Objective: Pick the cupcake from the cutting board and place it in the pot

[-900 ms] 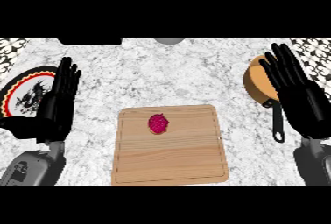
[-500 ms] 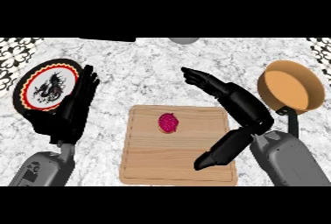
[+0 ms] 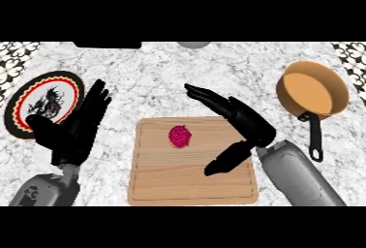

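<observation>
Right hand (image 3: 243, 121) spread wide above cutting board (image 3: 193, 164), just right of pink cupcake (image 3: 180, 136) (not touching). Pot (image 3: 312, 90) far right. Left hand (image 3: 75, 127) open. No readable writing.

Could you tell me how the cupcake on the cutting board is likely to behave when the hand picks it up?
The cupcake looks small beside the open right hand, so probably light. Its rounded shape suggests it could roll or tip on the flat cutting board if nudged. Being cake, likely soft, squashable.

Pale matt wood cutting board (image 3: 193, 181), speckled marble-look counter (image 3: 157, 77), smooth copper-coloured pot (image 3: 312, 93) w/ black handle.
</observation>
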You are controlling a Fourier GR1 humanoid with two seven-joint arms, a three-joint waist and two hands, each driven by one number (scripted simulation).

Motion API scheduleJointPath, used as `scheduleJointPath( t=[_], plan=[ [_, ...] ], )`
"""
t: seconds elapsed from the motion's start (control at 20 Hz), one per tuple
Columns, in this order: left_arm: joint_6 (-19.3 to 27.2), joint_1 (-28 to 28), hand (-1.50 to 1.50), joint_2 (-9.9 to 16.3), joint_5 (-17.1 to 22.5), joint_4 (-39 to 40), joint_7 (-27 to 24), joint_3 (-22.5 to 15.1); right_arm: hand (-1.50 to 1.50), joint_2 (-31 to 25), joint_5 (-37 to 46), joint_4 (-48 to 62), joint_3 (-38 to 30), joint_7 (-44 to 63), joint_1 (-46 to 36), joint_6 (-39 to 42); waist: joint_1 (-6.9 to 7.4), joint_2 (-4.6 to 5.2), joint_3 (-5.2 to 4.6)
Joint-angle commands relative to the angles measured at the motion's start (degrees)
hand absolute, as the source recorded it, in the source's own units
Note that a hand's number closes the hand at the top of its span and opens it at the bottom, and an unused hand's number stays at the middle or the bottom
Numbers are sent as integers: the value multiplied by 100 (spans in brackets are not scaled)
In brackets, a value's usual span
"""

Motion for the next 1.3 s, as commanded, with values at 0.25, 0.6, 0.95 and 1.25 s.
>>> scheduleJointPath(
  t=[0.25, 0.6, 0.95, 1.25],
  plan=[
    [-221, 244, 0, 161, 110, -243, 210, 215, -150, -1158, 712, -404, -51, 1052, -1014, 1107, -125, -40, -7],
    [-40, 146, 0, -74, -98, -248, 290, 204, -150, -932, 1005, -550, 329, 2584, -1624, 1994, -110, -26, -5],
    [-333, 267, 0, -20, -134, -215, 247, 411, -150, -83, 968, -548, 392, 4227, -1929, 2632, -126, -30, -4],
    [-207, 182, 0, -342, -476, -246, 433, 298, -150, 240, 1399, -209, 299, 4319, -1834, 2944, -147, -28, -2]
  ],
)
